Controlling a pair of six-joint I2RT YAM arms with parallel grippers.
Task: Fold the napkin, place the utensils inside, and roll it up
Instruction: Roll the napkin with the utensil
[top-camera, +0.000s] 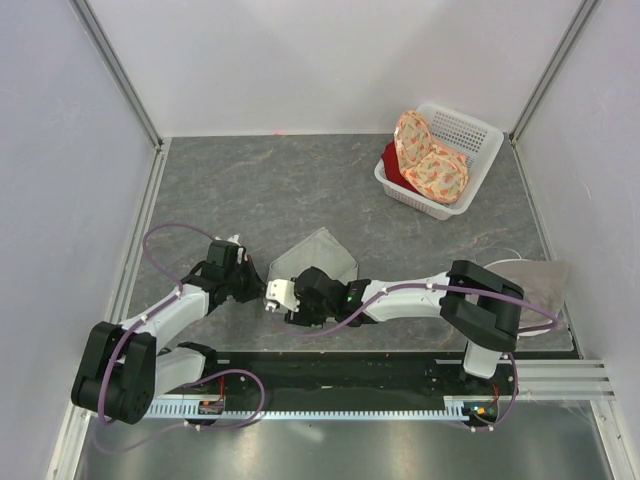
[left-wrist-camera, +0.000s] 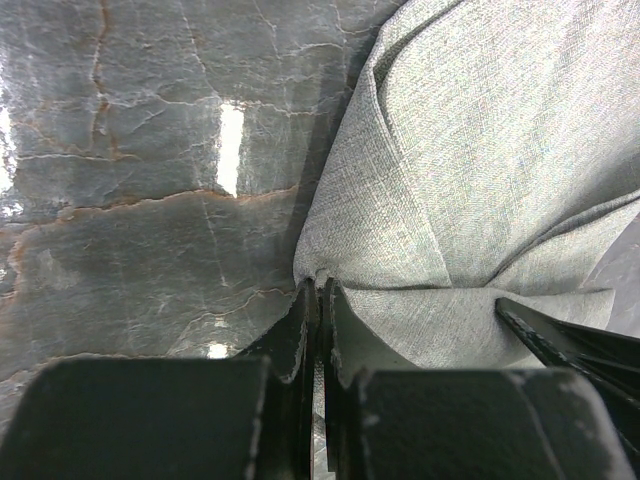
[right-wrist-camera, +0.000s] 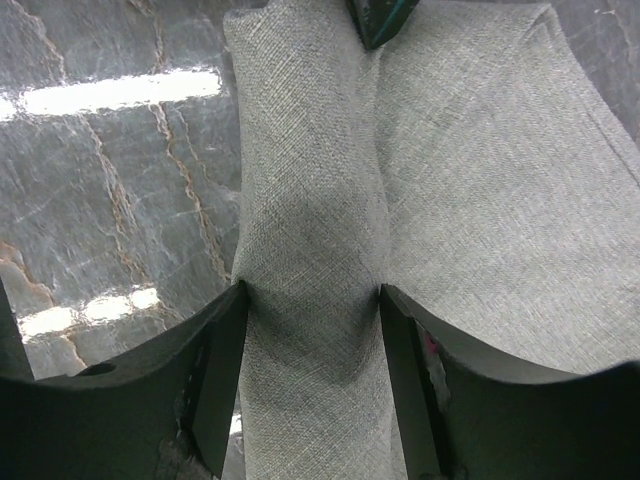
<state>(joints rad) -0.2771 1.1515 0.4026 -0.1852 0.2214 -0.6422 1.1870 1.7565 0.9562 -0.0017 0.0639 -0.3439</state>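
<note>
The sage-grey napkin (top-camera: 322, 256) lies folded on the table between the two arms. In the left wrist view my left gripper (left-wrist-camera: 320, 288) is shut on a bunched corner of the napkin (left-wrist-camera: 480, 150). My right gripper (right-wrist-camera: 312, 305) straddles a rolled fold of the napkin (right-wrist-camera: 310, 200), both fingers pressing its sides. From above, the left gripper (top-camera: 255, 282) and right gripper (top-camera: 282, 297) meet at the napkin's near left edge. A dark green tip (right-wrist-camera: 378, 18) shows at the roll's far end; I cannot tell if it is a utensil. Otherwise the utensils are hidden.
A white basket (top-camera: 478, 135) at the back right holds orange floral cloth (top-camera: 432, 160) and something red (top-camera: 392, 165). A paler beige-grey cloth (top-camera: 545, 275) lies at the right edge. White walls close in the grey marbled table (top-camera: 250, 190).
</note>
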